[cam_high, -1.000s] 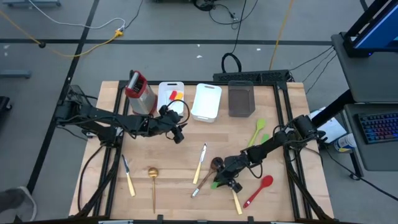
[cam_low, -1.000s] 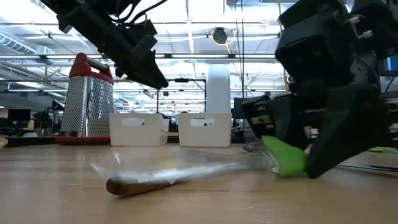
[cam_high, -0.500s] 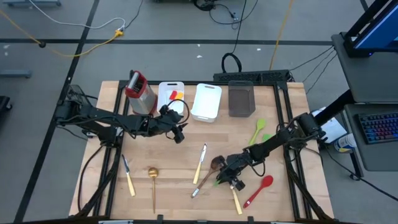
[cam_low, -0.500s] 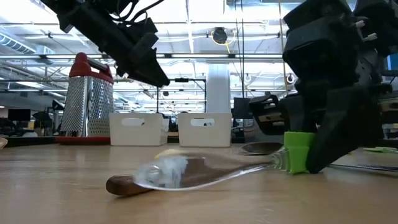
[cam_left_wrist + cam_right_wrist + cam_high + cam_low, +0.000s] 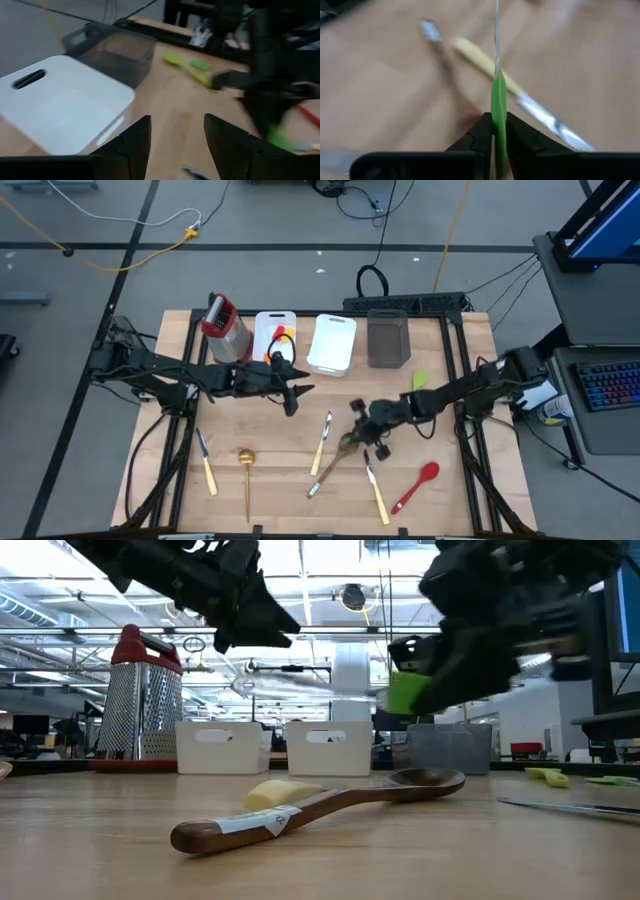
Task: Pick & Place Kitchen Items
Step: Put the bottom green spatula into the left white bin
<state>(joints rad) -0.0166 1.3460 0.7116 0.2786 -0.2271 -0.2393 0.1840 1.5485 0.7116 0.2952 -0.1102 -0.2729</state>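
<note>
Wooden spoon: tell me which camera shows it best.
The low view: the wooden spoon lies close, full length on the table. The high view shows it small. The left wrist view misses it; the right wrist view shows mostly the right tool gripping a clear-handled utensil by its green head.

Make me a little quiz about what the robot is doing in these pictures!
1. True or false: the right hand is shut on the green head of a clear-handled utensil.
2. How many white bins stand along the table's far side? A) one B) two C) four
3. Fill in the word: the left hand holds nothing, and its fingers are ____.

Key: 1 true; 2 B; 3 open.
</note>
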